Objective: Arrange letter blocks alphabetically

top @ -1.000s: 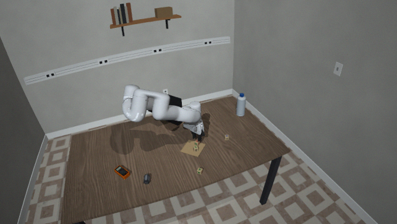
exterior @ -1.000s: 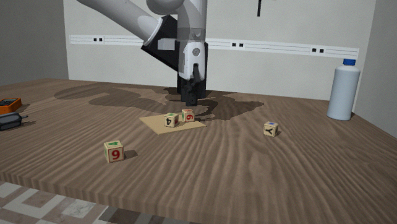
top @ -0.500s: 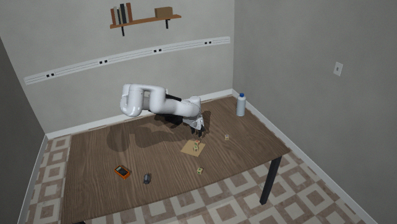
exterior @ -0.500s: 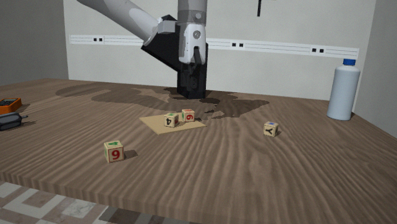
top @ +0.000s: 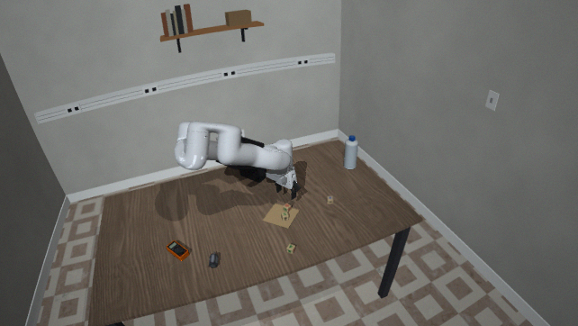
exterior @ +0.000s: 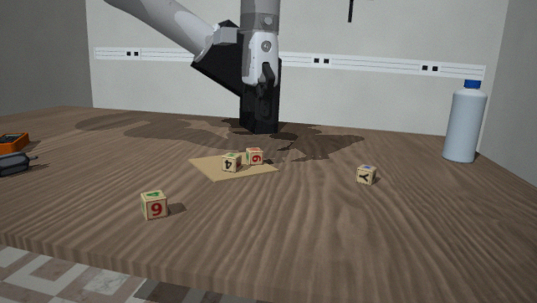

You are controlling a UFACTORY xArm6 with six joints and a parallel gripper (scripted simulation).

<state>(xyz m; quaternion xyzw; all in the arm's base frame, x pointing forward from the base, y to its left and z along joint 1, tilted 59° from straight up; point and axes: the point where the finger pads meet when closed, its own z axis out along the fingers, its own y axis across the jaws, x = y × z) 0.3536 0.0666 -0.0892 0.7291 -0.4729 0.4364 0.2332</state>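
A tan mat (top: 272, 217) (exterior: 208, 168) lies mid-table. Two wooden blocks stand on it side by side: one showing a black 4 on its side (exterior: 231, 161) (top: 284, 216), and one showing a red figure on its side (exterior: 254, 156) (top: 286, 207) at the mat's rear. A third block (exterior: 154, 204) (top: 291, 248), with a red figure on its side and a green mark on top, stands off the mat toward the front. A fourth block (exterior: 365, 174) (top: 330, 199), with a Y on its side, stands off the mat. The top letters are too small to read. My gripper (top: 294, 194) (exterior: 263, 106) is open and empty, raised behind the mat.
A white bottle with a blue cap (top: 350, 153) (exterior: 464, 123) stands near the table's far corner. An orange meter (top: 177, 250) (exterior: 12, 141) and a small grey device (top: 213, 259) (exterior: 12, 164) lie on the wooden table (top: 135, 234) (exterior: 293, 234) far from the mat.
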